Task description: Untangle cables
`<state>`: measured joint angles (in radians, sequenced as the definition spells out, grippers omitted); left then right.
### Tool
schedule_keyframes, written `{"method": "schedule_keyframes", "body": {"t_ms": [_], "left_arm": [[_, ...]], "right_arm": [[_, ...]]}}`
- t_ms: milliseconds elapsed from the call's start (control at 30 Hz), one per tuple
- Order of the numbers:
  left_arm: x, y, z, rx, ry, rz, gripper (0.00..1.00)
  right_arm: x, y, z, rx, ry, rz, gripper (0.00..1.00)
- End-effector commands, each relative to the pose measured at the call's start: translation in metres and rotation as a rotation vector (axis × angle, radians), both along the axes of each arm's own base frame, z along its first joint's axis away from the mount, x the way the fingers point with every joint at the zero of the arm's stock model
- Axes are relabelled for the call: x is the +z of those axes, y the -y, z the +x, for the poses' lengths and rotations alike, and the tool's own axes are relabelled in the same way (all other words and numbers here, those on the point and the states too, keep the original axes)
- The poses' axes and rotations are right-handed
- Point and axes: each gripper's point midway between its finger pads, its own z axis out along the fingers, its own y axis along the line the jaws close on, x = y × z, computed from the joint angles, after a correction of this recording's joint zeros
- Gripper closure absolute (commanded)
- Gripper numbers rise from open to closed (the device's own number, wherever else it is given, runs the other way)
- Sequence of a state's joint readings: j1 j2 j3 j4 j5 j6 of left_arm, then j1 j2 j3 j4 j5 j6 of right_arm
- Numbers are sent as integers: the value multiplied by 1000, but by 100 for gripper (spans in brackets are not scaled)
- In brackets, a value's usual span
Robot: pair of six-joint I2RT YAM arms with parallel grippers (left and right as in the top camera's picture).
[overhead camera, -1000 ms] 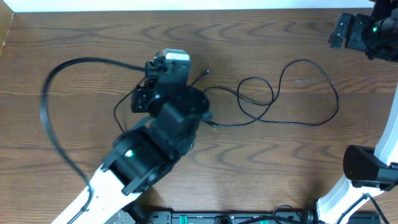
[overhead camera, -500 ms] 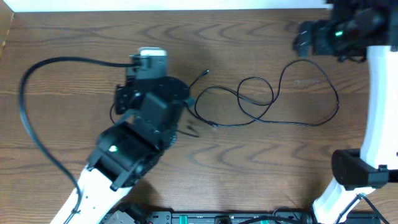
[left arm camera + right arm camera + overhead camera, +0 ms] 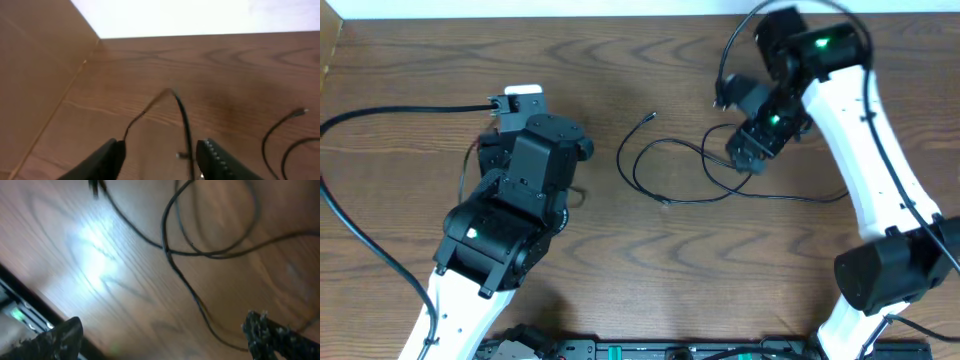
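One looped black cable [image 3: 800, 197] sprawls on the wooden tabletop [image 3: 650, 280], from the middle toward the right edge. The right gripper [image 3: 165, 332] hangs over its crossing strands with jaws wide apart, touching nothing. A second thin black cable [image 3: 185, 125] hangs in the air over the left half of the tabletop and runs between the spread fingers of the left gripper [image 3: 160, 155], which are parted and not clamped on it

A cable sprawls in the middle of the tabletop [image 3: 620, 280], left gripper [image 3: 160, 152] off to its left, right gripper [image 3: 745, 152] over its right loops.
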<state>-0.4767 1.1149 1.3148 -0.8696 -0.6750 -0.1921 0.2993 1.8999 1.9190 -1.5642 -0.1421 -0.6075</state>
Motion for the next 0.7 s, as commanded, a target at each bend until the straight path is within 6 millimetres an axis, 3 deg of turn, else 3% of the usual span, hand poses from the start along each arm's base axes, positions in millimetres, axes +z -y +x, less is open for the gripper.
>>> {"method": "schedule_keyframes", "body": {"t_ms": [0,133,333,467,667], "left_arm": [[1,1,-2,-2,1,-27,40],[1,1,-1,-2,1,-27,33],[1,1,-1,-2,0,-27,24],[0,3,-1,-11,-3,-34,23],[-2,8,-1,-34,-12,-55,23]], "right_arm": [[-30,2,-16,230,-49,1,1],[-58,-7,-27,254,-94,56,1],[-77,-21,-35,251,-120,141,1],[-85,-21,-39,251,-135,142,1],[-115,-10,-41,348,-110,96,1]]}}
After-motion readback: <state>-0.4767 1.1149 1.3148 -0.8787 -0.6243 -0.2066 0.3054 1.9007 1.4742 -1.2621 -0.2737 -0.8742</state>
